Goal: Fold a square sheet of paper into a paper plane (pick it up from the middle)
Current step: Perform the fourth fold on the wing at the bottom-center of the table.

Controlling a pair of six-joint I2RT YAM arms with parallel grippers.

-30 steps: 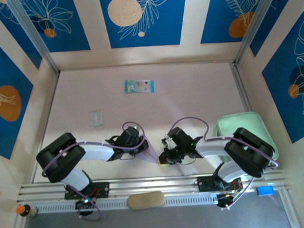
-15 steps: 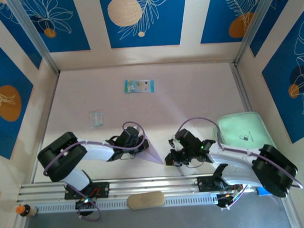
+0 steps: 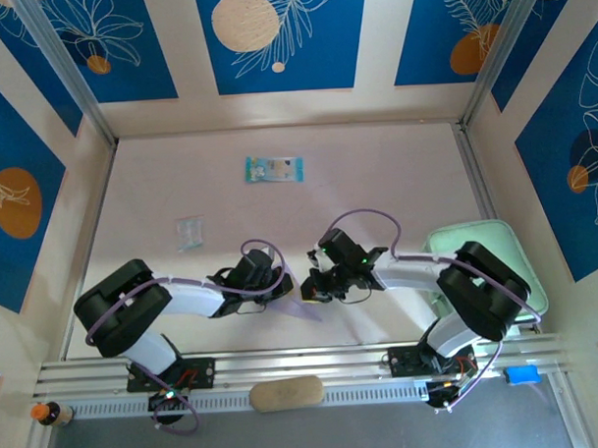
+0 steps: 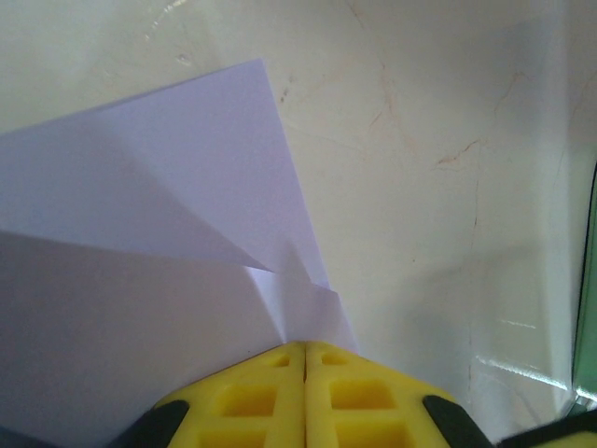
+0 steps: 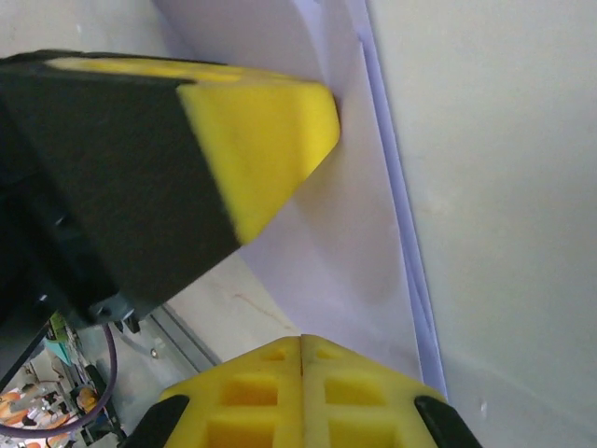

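Note:
The lilac sheet of paper [image 3: 304, 304] lies folded near the table's front edge, between the two grippers. In the left wrist view the paper [image 4: 187, 168] shows pointed flaps and creases that run in under my left gripper [image 4: 305, 347], whose yellow jaws are shut with their tips on the paper. My right gripper [image 5: 300, 341] is shut too, tips raised above the layered paper [image 5: 345, 233], with a left finger [image 5: 270, 121] touching the sheet just ahead of it. From above, the left gripper [image 3: 285, 291] and right gripper [image 3: 311, 289] almost meet over the paper.
A blue-green packet [image 3: 274, 169] lies at the back centre and a small clear packet [image 3: 189, 233] at the left. The mint-green tray [image 3: 496, 247] sits to the right, behind the right arm. A beige oblong [image 3: 285, 393] rests on the front rail.
My right gripper has swung left and slightly away from the front edge, over the paper beside the left gripper. Less paper shows from above. The left arm has stayed put.

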